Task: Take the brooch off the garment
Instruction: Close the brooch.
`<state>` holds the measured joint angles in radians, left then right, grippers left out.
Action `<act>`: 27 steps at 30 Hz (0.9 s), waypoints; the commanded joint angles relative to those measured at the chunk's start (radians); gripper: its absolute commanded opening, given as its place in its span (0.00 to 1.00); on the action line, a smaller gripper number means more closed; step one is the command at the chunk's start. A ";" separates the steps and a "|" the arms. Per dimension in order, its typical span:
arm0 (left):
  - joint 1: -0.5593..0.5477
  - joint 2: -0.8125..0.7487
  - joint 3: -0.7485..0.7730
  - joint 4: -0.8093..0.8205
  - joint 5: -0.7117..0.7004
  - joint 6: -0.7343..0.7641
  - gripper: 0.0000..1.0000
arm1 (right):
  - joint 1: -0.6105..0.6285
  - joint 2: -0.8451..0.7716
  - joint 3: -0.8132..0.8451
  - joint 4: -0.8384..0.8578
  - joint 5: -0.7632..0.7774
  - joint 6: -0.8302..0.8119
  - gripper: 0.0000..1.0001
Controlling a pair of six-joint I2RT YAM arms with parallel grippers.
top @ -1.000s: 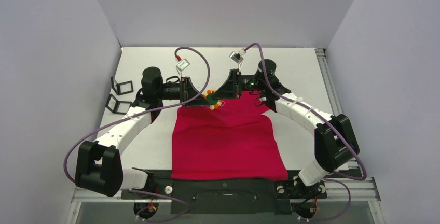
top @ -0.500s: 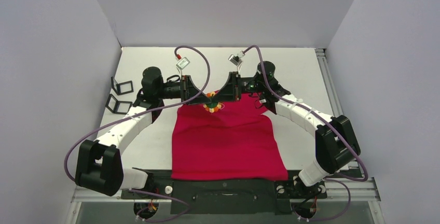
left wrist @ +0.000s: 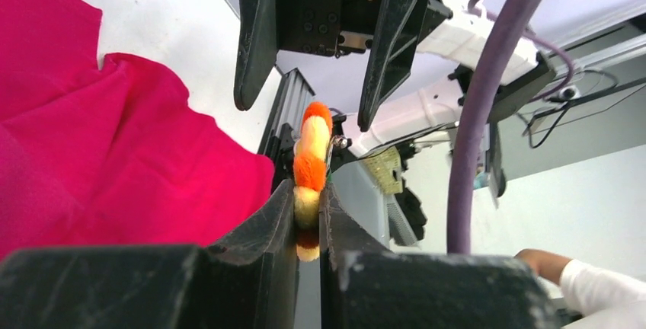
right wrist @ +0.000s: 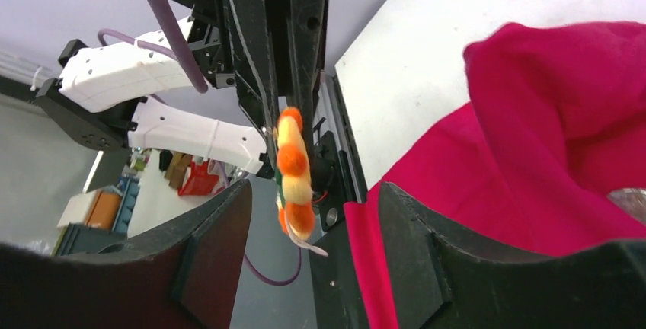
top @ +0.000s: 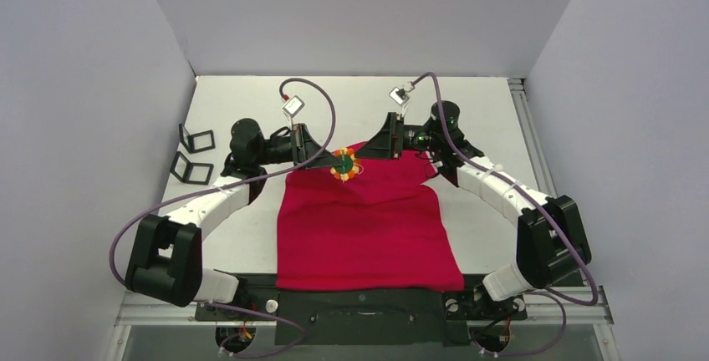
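The brooch [top: 344, 164], a round piece of orange and yellow puffs with a green middle, hangs over the collar edge of the red garment [top: 368, 219]. My left gripper [left wrist: 308, 192] is shut on the brooch [left wrist: 311, 163], pinching its lower puffs edge-on. In both wrist views the brooch [right wrist: 293, 169] shows apart from the red cloth [right wrist: 533, 138]. My right gripper [right wrist: 312, 215] is open, its fingers [right wrist: 221, 245] standing wide on either side of the brooch without touching it. A thin white strip hangs from the brooch's lower end.
Two small black square frames [top: 194, 139] [top: 191, 169] stand on the white table [top: 468, 102] left of the left arm. Purple cables loop over both wrists. Grey walls close the table on three sides. The garment's hem reaches the near edge.
My left gripper has shut on the brooch. My right gripper has opened, let go and drawn back to the right. The brooch now shows face-up from above.
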<state>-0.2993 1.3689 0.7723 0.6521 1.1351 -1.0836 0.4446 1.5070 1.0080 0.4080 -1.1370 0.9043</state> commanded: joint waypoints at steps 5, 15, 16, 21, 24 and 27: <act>0.007 0.062 0.043 0.159 -0.037 -0.141 0.00 | -0.021 -0.118 0.011 -0.277 0.168 -0.146 0.65; -0.010 0.036 -0.019 0.323 -0.052 -0.272 0.00 | -0.014 -0.201 -0.120 -0.075 0.220 0.089 0.60; -0.010 0.031 -0.031 0.325 -0.051 -0.274 0.00 | -0.011 -0.199 -0.125 -0.028 0.192 0.148 0.58; -0.016 -0.004 -0.045 0.277 -0.047 -0.241 0.00 | 0.043 -0.194 -0.073 -0.009 0.135 0.139 0.59; -0.039 -0.011 -0.030 0.242 -0.031 -0.201 0.00 | 0.079 -0.198 -0.062 -0.015 0.148 0.121 0.58; -0.044 -0.006 -0.030 0.248 -0.022 -0.203 0.00 | 0.088 -0.195 -0.072 -0.002 0.165 0.117 0.53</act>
<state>-0.3298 1.3922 0.7181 0.8738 1.0924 -1.3148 0.5133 1.3384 0.9058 0.3244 -0.9661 1.0164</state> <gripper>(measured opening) 0.062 0.559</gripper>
